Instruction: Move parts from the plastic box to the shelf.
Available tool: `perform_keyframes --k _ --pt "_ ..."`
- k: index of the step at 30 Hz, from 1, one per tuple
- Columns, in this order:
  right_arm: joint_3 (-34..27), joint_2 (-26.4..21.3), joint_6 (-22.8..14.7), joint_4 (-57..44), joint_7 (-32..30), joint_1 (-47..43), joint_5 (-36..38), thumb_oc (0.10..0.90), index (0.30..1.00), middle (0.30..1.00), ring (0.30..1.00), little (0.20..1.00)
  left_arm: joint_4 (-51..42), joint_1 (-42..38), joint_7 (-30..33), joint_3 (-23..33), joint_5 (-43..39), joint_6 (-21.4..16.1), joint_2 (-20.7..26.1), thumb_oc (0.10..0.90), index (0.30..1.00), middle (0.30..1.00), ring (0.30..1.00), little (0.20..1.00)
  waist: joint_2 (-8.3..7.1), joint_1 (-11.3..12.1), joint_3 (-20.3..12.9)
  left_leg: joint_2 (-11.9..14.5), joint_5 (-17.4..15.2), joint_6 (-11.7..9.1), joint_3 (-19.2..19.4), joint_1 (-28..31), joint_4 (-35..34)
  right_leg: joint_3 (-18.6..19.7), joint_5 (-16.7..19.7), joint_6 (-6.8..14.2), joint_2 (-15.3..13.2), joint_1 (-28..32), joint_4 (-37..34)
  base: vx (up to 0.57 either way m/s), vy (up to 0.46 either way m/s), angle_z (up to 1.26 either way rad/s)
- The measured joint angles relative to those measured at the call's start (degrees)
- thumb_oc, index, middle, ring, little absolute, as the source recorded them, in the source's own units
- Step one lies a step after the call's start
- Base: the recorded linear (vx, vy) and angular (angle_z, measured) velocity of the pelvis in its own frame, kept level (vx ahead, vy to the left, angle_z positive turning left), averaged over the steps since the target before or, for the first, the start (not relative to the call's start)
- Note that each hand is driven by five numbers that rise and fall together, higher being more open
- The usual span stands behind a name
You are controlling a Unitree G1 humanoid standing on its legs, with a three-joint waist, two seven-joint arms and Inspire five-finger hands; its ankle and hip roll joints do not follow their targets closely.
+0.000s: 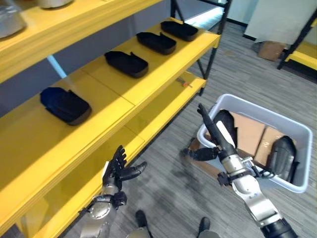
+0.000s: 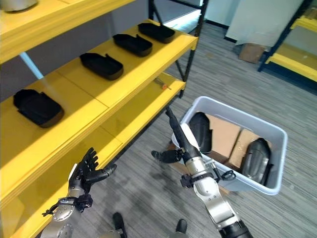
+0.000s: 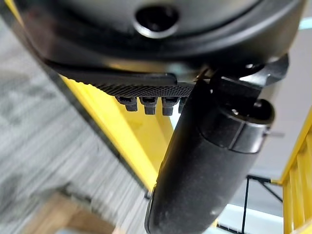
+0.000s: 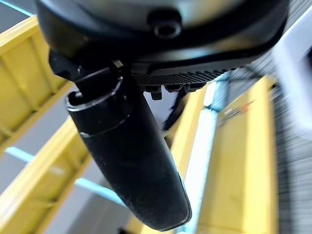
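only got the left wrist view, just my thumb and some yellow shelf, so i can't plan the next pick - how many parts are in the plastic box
Observer: Two black parts: one at the end of the box nearer the shelf, the other at the opposite end.
Operator: is the right hand holding one
Observer: No. The right hand is open, fingers straight, at the box's shelf-side rim, holding nothing.
Operator: how many are on the shelf
Observer: Four shelved parts lie in a row on the middle board, spaced apart.
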Motion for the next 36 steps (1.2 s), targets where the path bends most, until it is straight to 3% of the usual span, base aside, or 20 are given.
perform_keyframes --k 3,8,11,14,16,17,18,21,22,23,26,27,28,32,36 --pt "-0.13 -0.98 -0.01 0.0 0.39 0.57 0.48 0.9 1.0 1.0 1.0 1.0 -0.92 0.52 -0.2 -0.1 0.02 0.01 -1.17 0.9 1.0 1.0 1.0 1.0 1.79 -2.13 -1.06 1.38 0.81 -0.99 0.19 0.02 -0.14 0.46 0.09 -0.59 1.57 -0.55 -0.4 0.06 -0.31 -0.26" --pt "-2.03 -2.14 -0.25 -0.12 0.92 2.64 0.48 0.9 1.0 1.0 1.0 1.0 -1.0 -0.67 -1.1 -0.45 0.05 0.0 -1.31 0.9 1.0 1.0 1.0 1.0 3.27 -2.18 -2.16 3.33 3.82 2.17 -0.29 0.5 0.5 1.7 -0.45 -2.4 3.83 -0.23 -0.63 0.06 -0.27 -0.14" --pt "-2.98 -2.33 -0.49 0.25 0.95 3.85 0.46 0.9 1.0 1.0 1.0 1.0 -0.15 -0.57 -1.22 -0.64 0.05 0.06 -0.68 0.9 1.0 1.0 1.0 1.0 2.58 -1.77 -2.1 6.81 6.8 -1.31 -3.94 -0.48 7.07 3.56 -5.35 -4.9 5.5 -1.78 5.11 0.04 -0.285 -0.27" --pt "-5.01 -2.33 -1.05 -1.14 0.86 5.98 1.02 0.9 1.0 1.0 1.0 1.0 0.04 -1.24 -1.36 -1.66 0.03 0.02 -0.27 0.9 1.0 1.0 1.0 1.0 0.38 -0.94 -2.14 7.56 13.7 -0.77 -7.37 -4.21 12.33 4.16 -5.53 -7.86 5.21 -1.85 6.05 0.01 -0.045 -0.18" --pt "-5.89 -2.46 -1.04 -1.39 0.54 5.96 1.12 0.9 1.0 1.0 1.0 1.0 0.05 -1.54 -1.51 -3.05 0.0 0.04 -0.37 0.9 1.0 1.0 1.0 1.0 -0.38 -1.16 -1.72 4.88 8.94 -1.56 -10.06 -6.52 15.25 5.35 -5.0 -9.04 5.39 -2.05 5.26 0.04 -0.027 -0.07" --pt "-6.25 -2.69 -1.03 -1.46 -0.07 5.77 1.34 0.9 1.0 1.0 1.0 1.0 0.12 -2.18 -1.76 -4.03 -0.22 0.02 -1.02 0.9 1.0 1.0 1.0 1.0 -1.2 -0.96 -1.3 -0.62 2.4 -2.14 -16.73 -7.36 13.43 6.47 -4.96 -10.07 4.55 -2.55 4.52 0.12 -0.017 -0.41" --pt "-6.3 -2.57 -1.01 -1.46 -0.23 4.43 1.59 0.9 1.0 1.0 1.0 1.0 0.06 -2.86 -2.52 -5.25 -2.22 0.03 -2.28 0.9 1.0 1.0 1.0 1.0 -1.07 0.6 -0.58 -7.07 -1.36 -0.25 -20.09 -8.36 8.12 8.17 -3.35 -10.74 5.04 -2.75 2.49 0.14 0.018 -0.45" --pt "-6.07 -1.45 -1.14 -1.48 -0.06 4.84 1.58 0.9 1.0 1.0 1.0 1.0 0.15 -3.05 -2.43 -5.39 -2.26 0.19 -2.58 0.9 1.0 1.0 1.0 1.0 -0.94 0.48 -0.08 -7.6 -1.3 -0.11 -18.28 -11.47 5.81 8.35 -3.55 -11.08 7.43 -1.23 0.4 0.22 0.102 -0.44" --pt "-5.88 -1.54 -1.32 -1.12 -0.09 4.28 1.55 0.9 1.0 1.0 1.0 1.0 0.82 -3.42 -2.12 -5.3 -2.13 0.17 -2.62 0.9 1.0 1.0 1.0 1.0 -1.03 1.68 1.44 -9.19 -0.97 -0.65 -26.67 -12.41 -0.85 12.18 -3.51 -10.91 8.71 -1.07 -0.09 0.24 0.147 -1.04" --pt "-5.88 -1.52 -1.32 -0.73 -0.08 4.0 1.55 0.9 1.0 1.0 1.0 1.0 1.45 -3.36 -1.96 -5.3 -2.12 0.24 -2.73 0.9 1.0 1.0 1.0 1.0 -0.18 2.29 1.82 -8.87 -0.38 -0.58 -27.67 -12.8 -1.2 13.18 -2.76 -11.06 9.19 -0.6 -0.61 0.23 0.135 -1.22" --pt "-5.93 -2.21 -1.27 0.61 0.23 4.55 1.59 0.9 1.0 1.0 1.0 1.0 2.34 -3.38 -1.22 -5.1 -2.09 0.4 -3.12 0.9 1.0 1.0 1.0 1.0 2.87 1.88 2.81 -8.66 -0.87 0.06 -32.69 -10.63 -1.46 19.66 -3.75 -8.57 10.07 1.56 -1.73 0.27 0.171 -1.17" --pt "-6.12 -3.14 -1.26 0.56 0.71 5.14 1.58 0.9 1.0 1.0 1.0 1.0 2.38 -3.31 -1.24 -4.93 -2.08 0.4 -3.2 0.9 1.0 1.0 1.0 1.0 4.45 1.62 2.9 -8.12 0.81 1.22 -32.14 -8.72 -1.46 21.17 -4.32 -7.07 10.22 2.56 -2.0 0.38 0.258 -1.22" --pt "-6.51 -2.82 -1.23 0.75 0.89 6.19 1.58 0.9 1.0 1.0 1.0 1.0 2.67 -4.0 -1.22 -4.77 -2.08 0.43 -3.07 0.9 1.0 1.0 1.0 1.0 4.1 1.04 2.94 -8.81 3.25 2.17 -29.85 -7.88 -1.21 22.32 -4.88 -5.98 8.96 3.09 -1.91 0.27 0.195 -0.84" --pt "-6.63 0.27 -1.2 0.54 1.98 8.72 1.58 0.9 1.0 1.0 1.0 1.0 1.45 -7.65 -1.27 -4.05 -2.1 0.2 -0.18 0.9 1.0 1.0 1.0 1.0 0.24 0.05 2.64 -13.96 0.98 6.54 -22.77 -4.74 -1.15 21.31 -6.6 -3.22 2.76 2.8 0.69 0.25 0.188 -0.65" --pt "-5.97 2.09 -1.18 0.46 2.18 7.41 1.58 0.9 1.0 1.0 1.0 1.0 0.02 -9.86 -1.27 -4.21 -2.09 -0.77 1.88 0.9 1.0 1.0 1.0 1.0 -0.14 0.4 2.66 -15.61 -0.95 8.14 -18.48 -3.04 -1.17 22.39 -6.05 -1.49 0.21 2.22 1.17 0.17 0.183 -0.49"
